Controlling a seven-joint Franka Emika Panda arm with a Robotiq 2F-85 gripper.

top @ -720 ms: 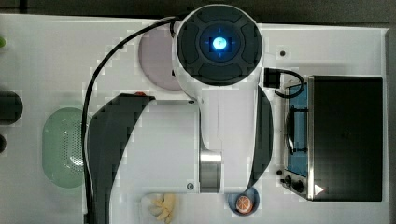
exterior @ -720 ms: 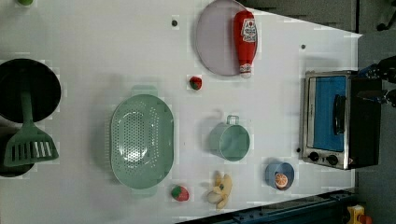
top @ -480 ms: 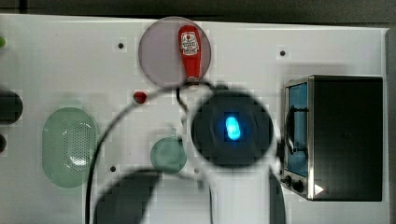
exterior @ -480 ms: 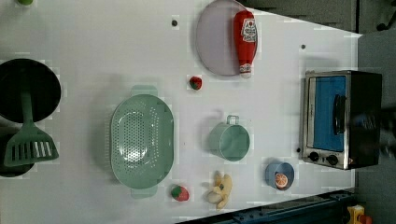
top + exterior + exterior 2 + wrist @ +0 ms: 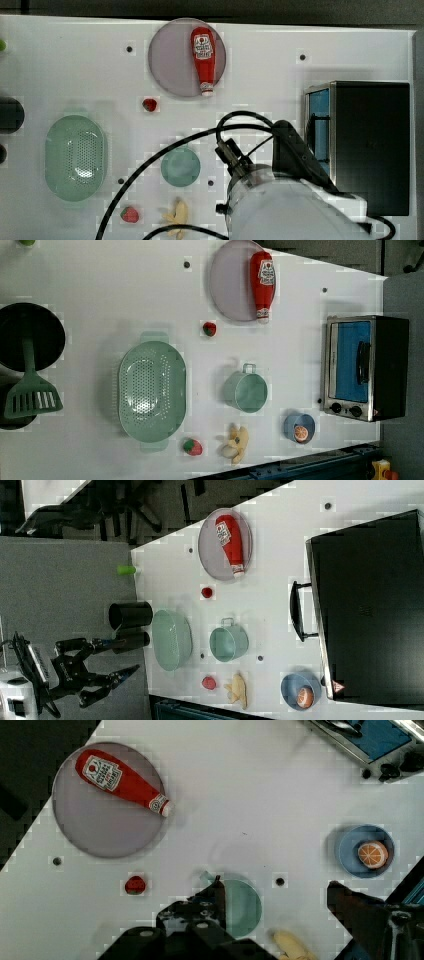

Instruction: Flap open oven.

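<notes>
The oven (image 5: 370, 145) stands at the top view's right edge, black top up. Its blue glass door (image 5: 352, 360) sits flush in the silver frame, with the black bar handle (image 5: 363, 362) across it and two knobs (image 5: 345, 410) beside it. In the right view the handle (image 5: 295, 611) juts out from the oven's front. My arm (image 5: 280, 205) fills the top view's lower middle, just left of the door. The wrist view looks down from high up, and my gripper (image 5: 276, 887) is open, its dark fingers (image 5: 212, 902) wide apart with nothing between them. A corner of the oven (image 5: 372, 740) shows there.
A ketchup bottle (image 5: 203, 57) lies on a purple plate (image 5: 170, 65). A teal cup (image 5: 180, 167), a green colander (image 5: 75, 157), a banana (image 5: 178, 215) and two small red fruits (image 5: 149, 104) sit on the white table. A blue bowl (image 5: 299, 427) holding an orange slice is near the oven's knobs.
In the top view my arm has swept from the upper middle down to the lower middle, uncovering the plate and ketchup bottle. The oven and its door have not moved.
</notes>
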